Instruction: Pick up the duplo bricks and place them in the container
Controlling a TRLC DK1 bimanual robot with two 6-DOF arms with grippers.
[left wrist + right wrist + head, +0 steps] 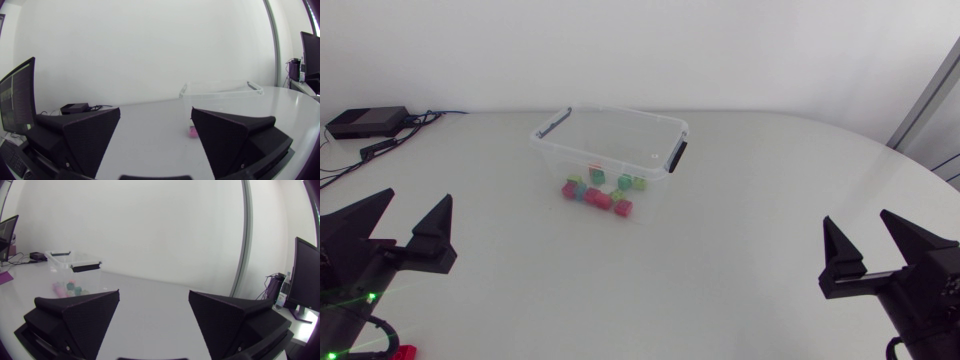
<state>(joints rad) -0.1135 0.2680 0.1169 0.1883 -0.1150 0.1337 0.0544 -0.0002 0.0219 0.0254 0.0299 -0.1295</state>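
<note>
Gaping at opposite table [740, 230] edges, both jaws stand well apart from bricks [598, 194].

So the left gripper [156, 111] is sitting high over the white table [150, 137], its two black wedge fingers [85, 135] spread wide with nothing between them but bare tabletop. Ahead of it there's the clear plastic container [220, 92], standing upright and pretty see-through. A small pink brick [192, 131] lies inside the container, peeking out beside one fingertip. Further off, well apart from the container, a flat black box [74, 108] with some cables [100, 106] sits on the table.
</note>
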